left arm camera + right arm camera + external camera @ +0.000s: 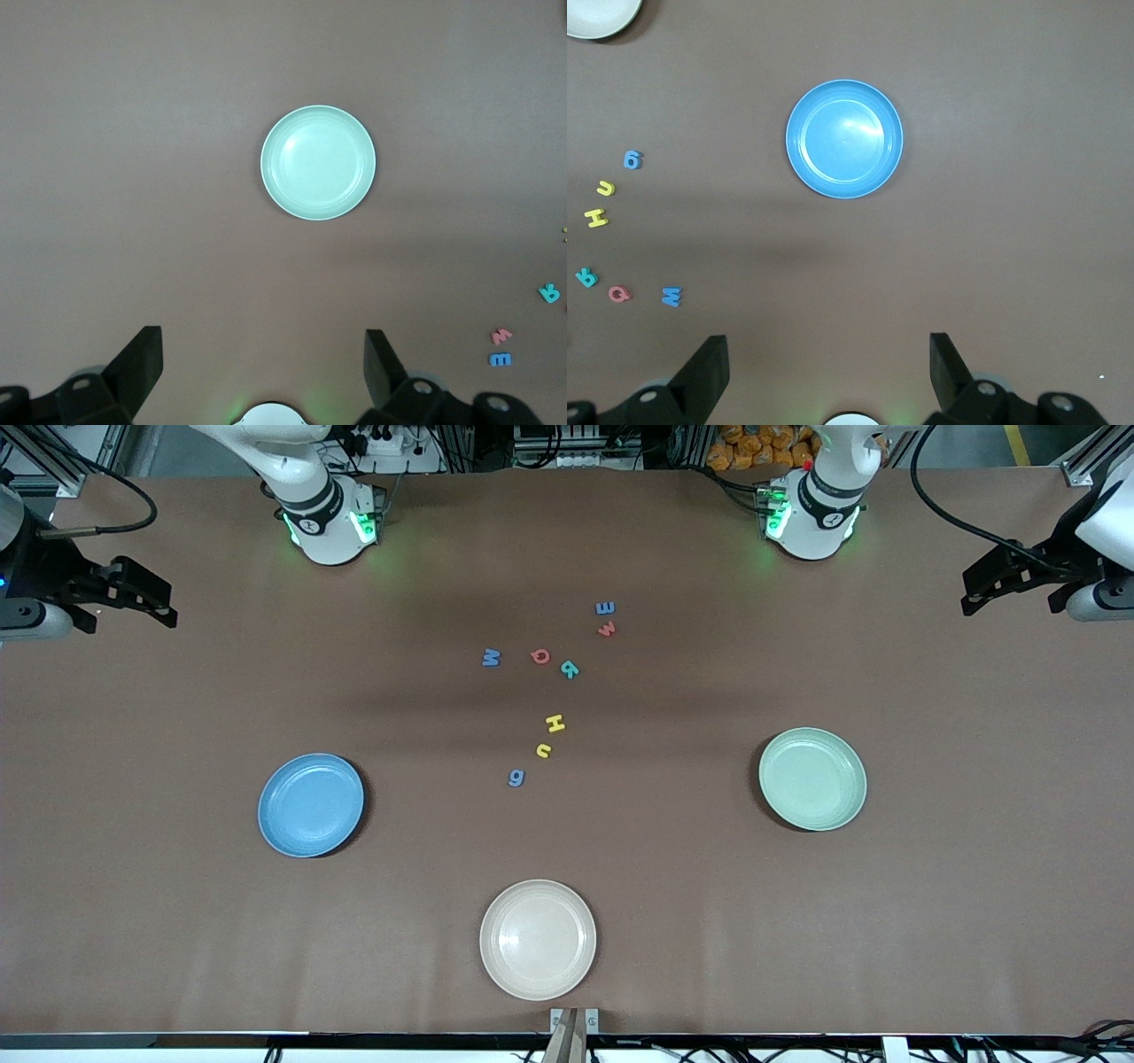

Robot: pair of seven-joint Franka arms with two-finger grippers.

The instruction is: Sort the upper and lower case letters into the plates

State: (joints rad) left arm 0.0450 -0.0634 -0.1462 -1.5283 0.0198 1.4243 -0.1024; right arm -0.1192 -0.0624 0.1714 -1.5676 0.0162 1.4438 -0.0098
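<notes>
You have eight tiny flat foam letters [549,691] scattered loose on the brown surface [177,921] between the two arm bases and the plates — none on a plate. The round matte blue plate [310,804] lies toward the right arm's end, the pale mint green plate [812,779] toward the left arm's. Both arms wait high at the table ends: left claw [264,354] and right claw [828,354] spread wide, gripping nothing.

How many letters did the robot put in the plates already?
None yet. All eight letters lie on the table; the blue plate and mint plate are empty. The left gripper and right gripper wait open, holding nothing. All sorting remains.
</notes>
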